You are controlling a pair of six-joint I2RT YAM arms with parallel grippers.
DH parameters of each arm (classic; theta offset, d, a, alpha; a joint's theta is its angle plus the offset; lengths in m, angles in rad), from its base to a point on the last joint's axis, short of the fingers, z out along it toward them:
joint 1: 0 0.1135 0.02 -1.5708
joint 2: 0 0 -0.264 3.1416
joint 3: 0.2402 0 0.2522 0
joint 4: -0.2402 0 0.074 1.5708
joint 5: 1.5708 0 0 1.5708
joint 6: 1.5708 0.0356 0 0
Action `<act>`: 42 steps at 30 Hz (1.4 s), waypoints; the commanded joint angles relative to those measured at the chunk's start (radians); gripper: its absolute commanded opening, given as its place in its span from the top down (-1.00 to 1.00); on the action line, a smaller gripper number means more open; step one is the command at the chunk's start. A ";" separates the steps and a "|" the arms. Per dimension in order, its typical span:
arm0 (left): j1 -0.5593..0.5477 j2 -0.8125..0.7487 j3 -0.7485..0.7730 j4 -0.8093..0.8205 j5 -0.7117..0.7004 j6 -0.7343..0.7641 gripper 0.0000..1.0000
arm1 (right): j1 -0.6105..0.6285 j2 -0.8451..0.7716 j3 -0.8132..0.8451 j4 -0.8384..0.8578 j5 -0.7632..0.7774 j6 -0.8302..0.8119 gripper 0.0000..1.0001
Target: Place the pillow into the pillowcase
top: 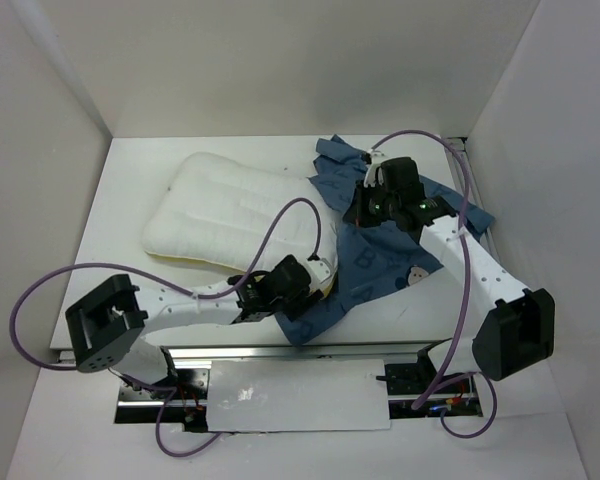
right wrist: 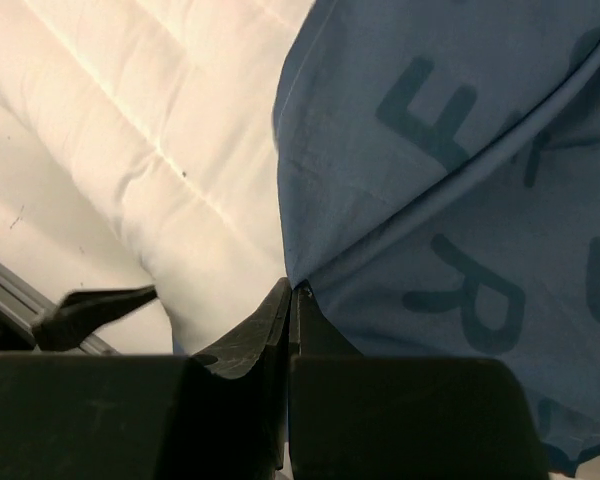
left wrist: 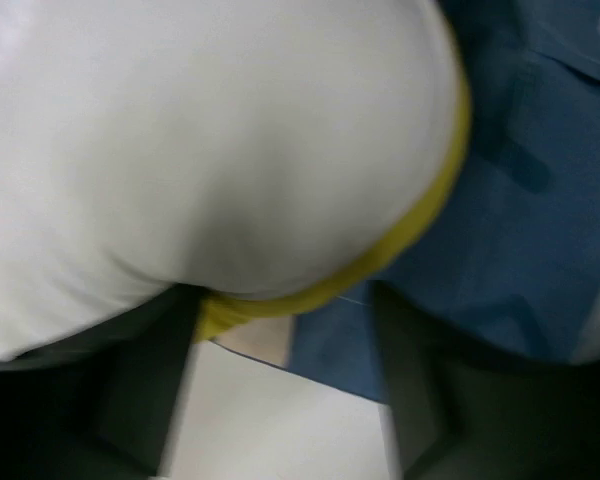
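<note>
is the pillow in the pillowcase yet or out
Mostly out: most of the pillow lies uncovered, with only its right end under the edge of the pillowcase.

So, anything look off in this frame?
Nothing spilled or damaged. The pillowcase is bunched and skewed rather than flat, and it overlaps one end of the pillow. The right gripper pinches its edge.

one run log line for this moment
left gripper at pillow corner, jaws' hold unclear | right gripper jaws shut on pillowcase edge | pillow mostly uncovered
</note>
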 commanded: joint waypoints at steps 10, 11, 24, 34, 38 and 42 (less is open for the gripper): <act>0.003 0.136 0.227 0.052 -0.412 -0.246 1.00 | 0.027 -0.069 -0.033 0.012 -0.080 -0.022 1.00; 0.013 0.109 0.227 0.076 -0.382 -0.284 1.00 | 0.027 -0.069 -0.033 0.012 -0.097 -0.022 1.00; 0.037 0.168 0.386 0.251 -0.183 -0.527 1.00 | 0.058 -0.101 0.002 0.028 -0.246 0.064 1.00; 0.019 0.179 0.423 -0.014 -0.176 -0.649 0.34 | -0.013 -0.080 -0.033 0.027 -0.197 0.093 1.00; 0.019 0.080 0.336 -0.122 -0.148 -0.593 -0.71 | -0.022 -0.060 -0.074 0.002 -0.127 0.093 1.00; 0.031 -0.023 0.285 -0.294 -0.190 -0.640 -1.00 | -0.022 -0.031 -0.085 0.002 -0.103 0.082 1.00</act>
